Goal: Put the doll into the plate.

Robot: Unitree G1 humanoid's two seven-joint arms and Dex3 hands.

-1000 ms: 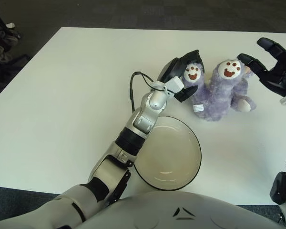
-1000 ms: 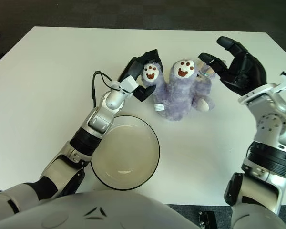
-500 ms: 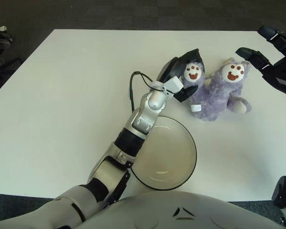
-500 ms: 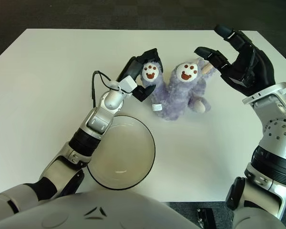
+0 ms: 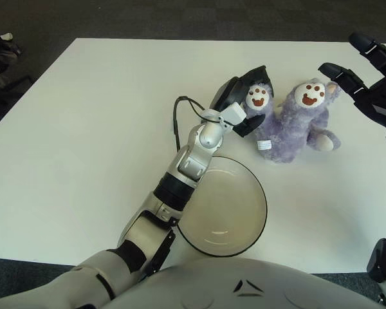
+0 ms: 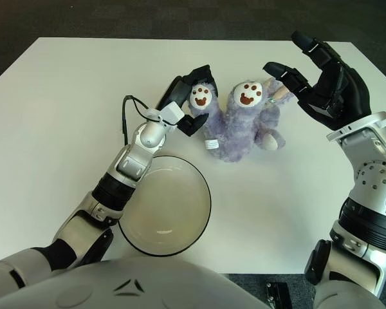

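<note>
Doll is sitting on the worktop, just beyond the plate, not in it yet. Nothing is lifted as far as I can see, so the transfer is all still to do.

Left hand is wrapping its dark fingers around the doll's left raised paw, apparently gripping it. Right hand is hanging just right of the doll with fingers spread, holding nothing; one fingertip is showing close to the doll's right side, and I can't tell if it's touching.

Remaining, in my judgement: secure the grip, lift, bring it toward the robot's body over the plate, release.

Materials: doll is shaggy purple plush, soft and floppy, with two raised paws showing white pads and brown prints and a small white tag at its base. Plate is round, shallow, smooth and glossy, cream with a dark rim, empty. Worktop is flat matte white.
</note>
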